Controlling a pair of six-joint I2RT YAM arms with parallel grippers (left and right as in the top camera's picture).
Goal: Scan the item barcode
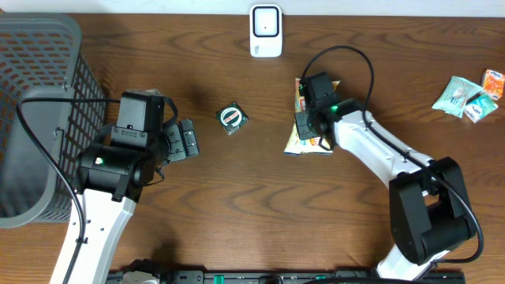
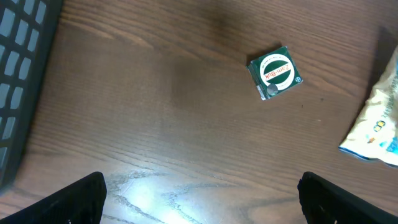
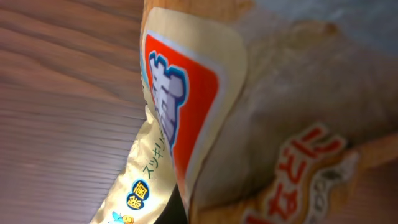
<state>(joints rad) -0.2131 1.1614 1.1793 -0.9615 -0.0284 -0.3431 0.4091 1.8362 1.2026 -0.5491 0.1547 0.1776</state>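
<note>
— Cream-and-orange crinkled plastic snack packet (image 1: 303,145) on dark brown wooden table (image 1: 252,229), right of centre, nearer than and slightly right of white box-shaped barcode scanner (image 1: 266,30) standing at far edge. Why covered by right gripper (image 1: 309,125)?
— Gripped, not just covered. Jaws closed tight on thin film, judging by the wrist view: packet (image 3: 205,124) filling the lens, creased and bulging at the pinch. Probably taken near one edge, leaving the printed faces free to show to the scanner.
— And left gripper (image 1: 188,140)?
— Jaws wide apart, holding nothing, hovering over bare wood at left, beside grey mesh plastic basket (image 1: 39,102). Likely parked there to leave room. Small green square packet (image 2: 275,72) well beyond its fingertips (image 2: 78,202), untouched.
— Barcode side?
— Cannot tell; no code visible in any view.
— Next move?
— Presumably turn packet over, let go and regrip, then turn code side to scanner's window. Risk: limp film folding over the code.
</note>
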